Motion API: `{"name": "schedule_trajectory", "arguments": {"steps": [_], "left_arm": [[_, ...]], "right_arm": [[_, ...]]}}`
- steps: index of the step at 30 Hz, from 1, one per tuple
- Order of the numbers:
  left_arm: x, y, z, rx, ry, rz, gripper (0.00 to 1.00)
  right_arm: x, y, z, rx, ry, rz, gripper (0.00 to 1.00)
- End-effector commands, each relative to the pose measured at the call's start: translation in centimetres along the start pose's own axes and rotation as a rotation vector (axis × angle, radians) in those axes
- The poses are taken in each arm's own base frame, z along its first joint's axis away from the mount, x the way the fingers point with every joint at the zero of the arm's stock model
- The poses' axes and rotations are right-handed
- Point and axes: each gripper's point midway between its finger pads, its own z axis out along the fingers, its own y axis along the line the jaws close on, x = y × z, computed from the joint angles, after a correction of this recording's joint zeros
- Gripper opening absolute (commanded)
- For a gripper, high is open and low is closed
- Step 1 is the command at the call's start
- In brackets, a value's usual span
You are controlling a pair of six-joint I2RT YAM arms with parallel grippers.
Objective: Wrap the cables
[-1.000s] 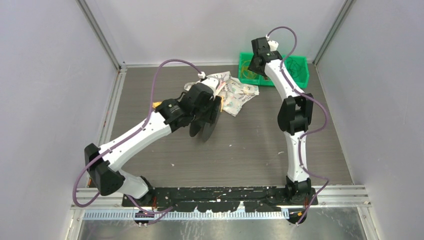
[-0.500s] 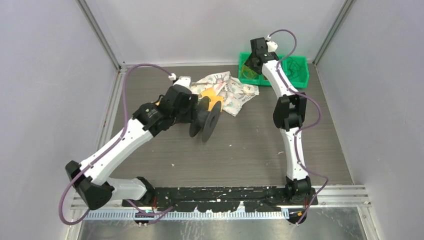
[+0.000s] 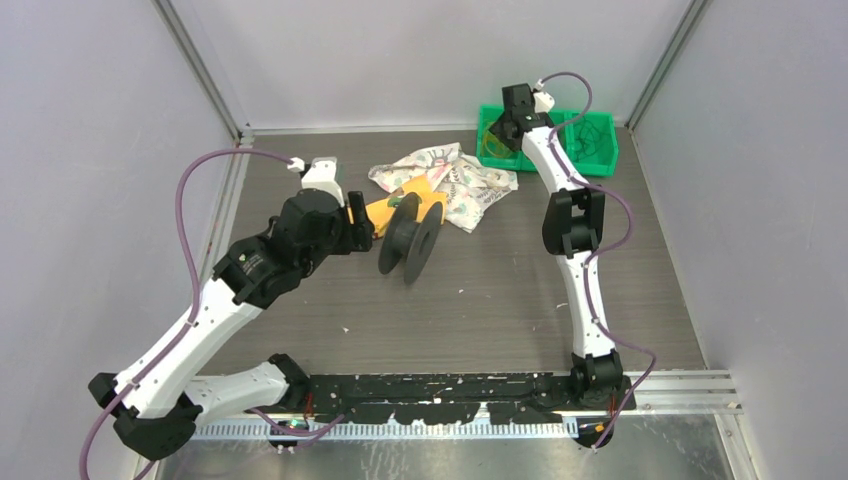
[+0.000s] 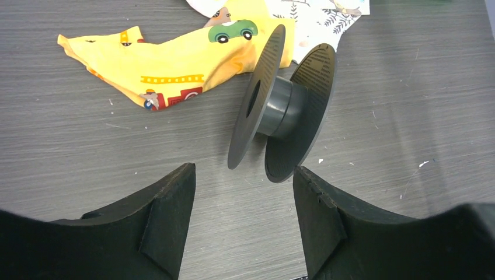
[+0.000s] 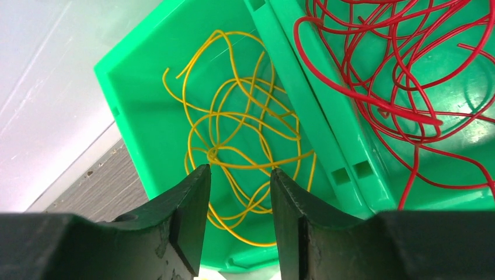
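An empty black spool [image 3: 410,238] stands on edge mid-table; it also shows in the left wrist view [image 4: 280,105]. My left gripper [image 4: 244,219] is open and empty, a little back from the spool; from above it is at the spool's left [image 3: 360,228]. The yellow cables [image 5: 242,125] lie in loose coils in the left compartment of a green bin [image 5: 140,122]. My right gripper [image 5: 236,216] is open just above them, its jaws astride some strands, holding nothing. From above the right gripper [image 3: 508,125] hangs over the green bin [image 3: 600,150].
Red wire [image 5: 403,64] fills the bin's middle compartment. A yellow printed cloth [image 4: 169,61] and a white printed cloth [image 3: 470,185] lie just behind the spool. Grey walls enclose the table on three sides.
My left gripper has let go of the spool and drawn back to the left, leaving it standing. My right gripper has reached farther over the green bin.
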Motion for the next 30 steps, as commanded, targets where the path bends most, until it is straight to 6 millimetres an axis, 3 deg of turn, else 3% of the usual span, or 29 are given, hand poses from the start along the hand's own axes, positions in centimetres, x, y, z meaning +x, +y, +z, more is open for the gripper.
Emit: {"name": "schedule_trajectory", "arguments": {"steps": [1,13,19,21,23,25,30], "left_arm": [[-1.0,0.1,-0.1,-0.004,-0.059,-0.042,0.64],[-0.1,0.3,0.0,-0.006,-0.038,-0.037,0.64],[0.4,0.4,0.1,-0.006,-0.029,-0.035,0.64],[0.6,0.5,0.2,-0.008,-0.022,-0.035,0.64],[0.7,0.4,0.2,-0.005,-0.018,-0.037,0.64],[0.9,0.4,0.3,-0.004,-0.014,-0.037,0.64],[1.2,0.3,0.6,-0.002,-0.005,-0.036,0.64]], "right_arm": [[-2.6,2.5,-0.5,-0.082,-0.073,0.063,0.47],[-2.6,3.1,0.8,-0.116,-0.085,0.106,0.45],[-2.6,3.1,1.5,-0.129,-0.081,0.136,0.50],[-2.5,3.2,1.7,-0.133,-0.080,0.139,0.42],[-2.8,3.4,1.5,-0.141,-0.084,0.144,0.25],[-3.4,3.7,1.0,-0.149,-0.096,0.143,0.13],[-5.9,4.4,-1.8,-0.151,-0.160,0.088,0.09]]}}
